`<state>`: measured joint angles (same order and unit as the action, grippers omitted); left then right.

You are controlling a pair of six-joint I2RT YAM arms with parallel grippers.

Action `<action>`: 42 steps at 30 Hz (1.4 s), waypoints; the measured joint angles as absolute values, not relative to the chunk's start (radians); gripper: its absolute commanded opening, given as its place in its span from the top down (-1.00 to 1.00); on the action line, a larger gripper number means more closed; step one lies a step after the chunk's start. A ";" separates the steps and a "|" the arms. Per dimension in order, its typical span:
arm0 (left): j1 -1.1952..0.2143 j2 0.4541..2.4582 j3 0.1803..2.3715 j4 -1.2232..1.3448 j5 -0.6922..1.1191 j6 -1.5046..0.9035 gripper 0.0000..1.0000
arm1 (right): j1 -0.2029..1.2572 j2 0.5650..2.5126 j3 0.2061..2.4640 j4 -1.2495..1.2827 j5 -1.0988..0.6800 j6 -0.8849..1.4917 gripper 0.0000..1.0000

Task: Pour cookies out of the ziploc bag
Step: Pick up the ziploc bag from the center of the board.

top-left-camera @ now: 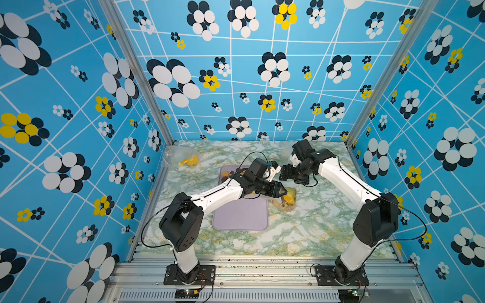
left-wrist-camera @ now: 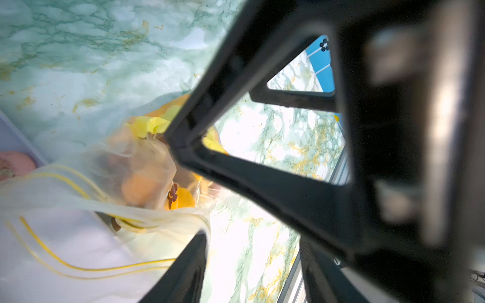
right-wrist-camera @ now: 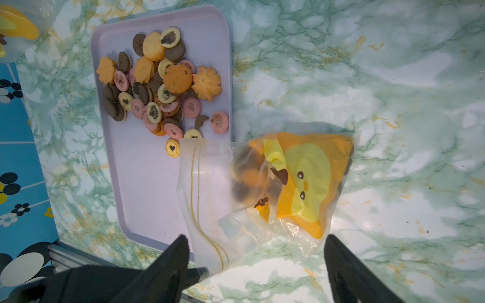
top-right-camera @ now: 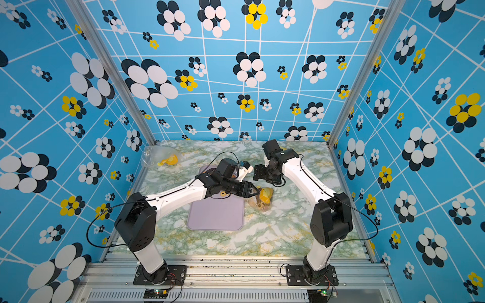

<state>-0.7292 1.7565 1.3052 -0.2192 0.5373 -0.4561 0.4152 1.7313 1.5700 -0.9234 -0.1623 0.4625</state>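
Observation:
The ziploc bag (right-wrist-camera: pixel 210 183), clear with a yellow and orange duck print, lies flat on the marble table. Its mouth rests over the edge of a lilac tray (right-wrist-camera: pixel 147 183). A pile of brown, orange and pink cookies (right-wrist-camera: pixel 162 86) sits at the tray's far end, and a few dark and orange ones (right-wrist-camera: pixel 246 181) show inside the bag. My right gripper (right-wrist-camera: pixel 256 237) hangs open above the bag's near edge, holding nothing. My left gripper (left-wrist-camera: pixel 252 238) is open at the bag (top-left-camera: pixel 288 199), with film lying against one finger (left-wrist-camera: pixel 183 262). In both top views the arms hide most of the pile.
A second clear bag (top-left-camera: pixel 183 157) with a yellow print lies at the back left corner of the table. The blue patterned walls close in three sides. A metal rail (top-left-camera: pixel 262 262) runs along the front edge.

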 measured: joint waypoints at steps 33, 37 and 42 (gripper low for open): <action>-0.693 1.913 1.462 -0.459 0.525 -0.426 0.29 | 0.342 1.512 1.009 -0.561 -0.239 0.518 -0.98; -0.688 1.940 1.477 -0.481 0.527 -0.431 0.74 | 0.329 1.533 0.989 -0.534 -0.260 0.521 -0.98; -0.687 1.950 1.503 -0.507 0.526 -0.428 1.00 | 0.306 1.534 0.988 -0.534 -0.276 0.521 -0.94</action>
